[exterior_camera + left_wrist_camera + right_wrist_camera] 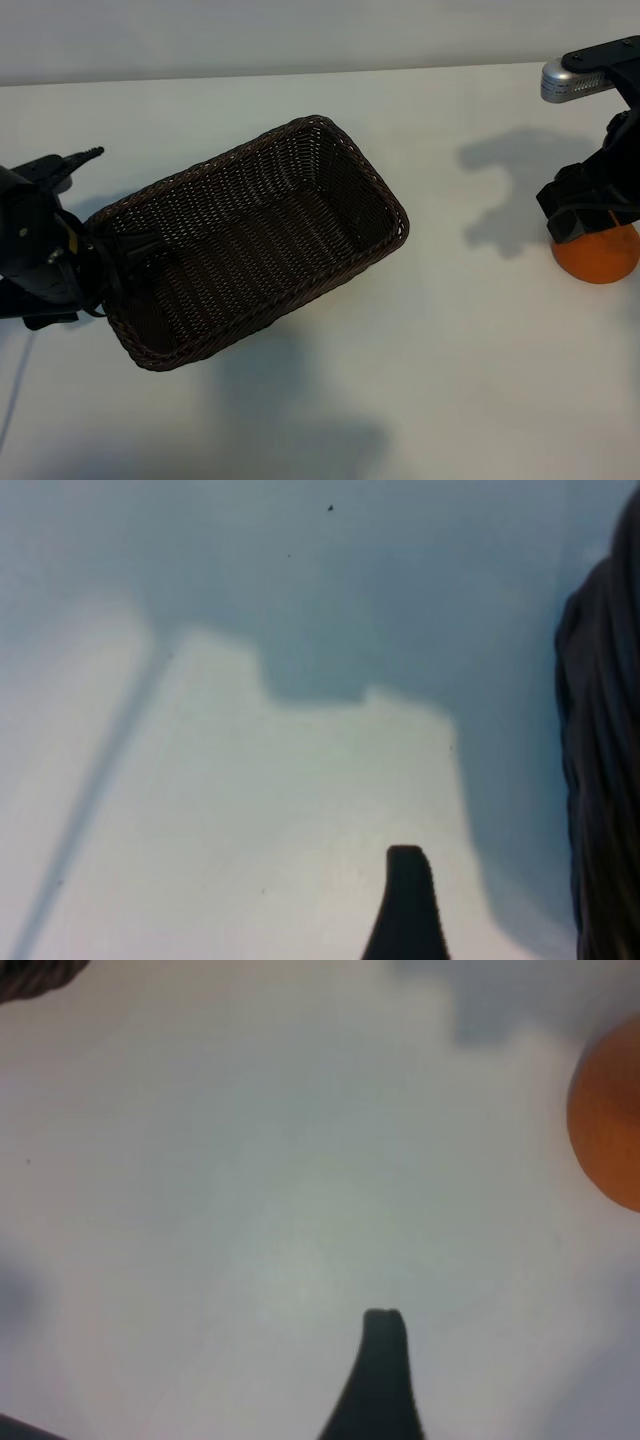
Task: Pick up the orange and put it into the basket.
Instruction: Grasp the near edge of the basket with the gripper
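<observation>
We note the orange sitting on the table at the far right, well apart from the basket, with the right gripper open and pointing down beside it, nothing held. The left gripper, also open and empty, sits at the basket's left end, touching or nearly touching the rim. Our concerns: the round fruit could roll off the right edge if one finger lands off-centre, and the left gripper could nudge the basket and shift the drop target.

One dark fingertip of the left gripper hangs over the white table, the basket just beside it.
</observation>
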Controlling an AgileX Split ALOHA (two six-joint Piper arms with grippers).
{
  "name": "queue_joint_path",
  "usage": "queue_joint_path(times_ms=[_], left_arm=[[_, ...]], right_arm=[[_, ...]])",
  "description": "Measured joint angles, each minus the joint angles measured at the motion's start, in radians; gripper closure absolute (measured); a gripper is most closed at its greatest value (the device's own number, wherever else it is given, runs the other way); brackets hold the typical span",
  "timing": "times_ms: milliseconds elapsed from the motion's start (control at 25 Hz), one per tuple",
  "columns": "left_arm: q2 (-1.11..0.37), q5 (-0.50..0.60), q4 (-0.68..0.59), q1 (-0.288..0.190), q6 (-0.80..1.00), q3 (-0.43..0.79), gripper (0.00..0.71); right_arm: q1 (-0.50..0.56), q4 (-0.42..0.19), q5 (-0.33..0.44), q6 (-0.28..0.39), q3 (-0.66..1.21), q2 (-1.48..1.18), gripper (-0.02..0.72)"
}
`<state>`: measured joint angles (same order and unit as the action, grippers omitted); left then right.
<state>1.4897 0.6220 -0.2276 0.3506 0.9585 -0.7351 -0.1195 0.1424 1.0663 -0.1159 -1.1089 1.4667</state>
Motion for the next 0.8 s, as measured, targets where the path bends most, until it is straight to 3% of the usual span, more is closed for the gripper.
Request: queue_joint_path(times_ms=[680,800], left_arm=[[0.186,-0.137,0.087,-0.001,-0.06,0.004,0.147],[0.191,-0.147,0.101,-0.001,-0.067,0.003,0.182]], right_arm=[[0.0,0.001,0.0,-0.001,0.0,0.0,0.108],[0.0,0.001,0.0,-0.001,0.0,0.0,0.108]])
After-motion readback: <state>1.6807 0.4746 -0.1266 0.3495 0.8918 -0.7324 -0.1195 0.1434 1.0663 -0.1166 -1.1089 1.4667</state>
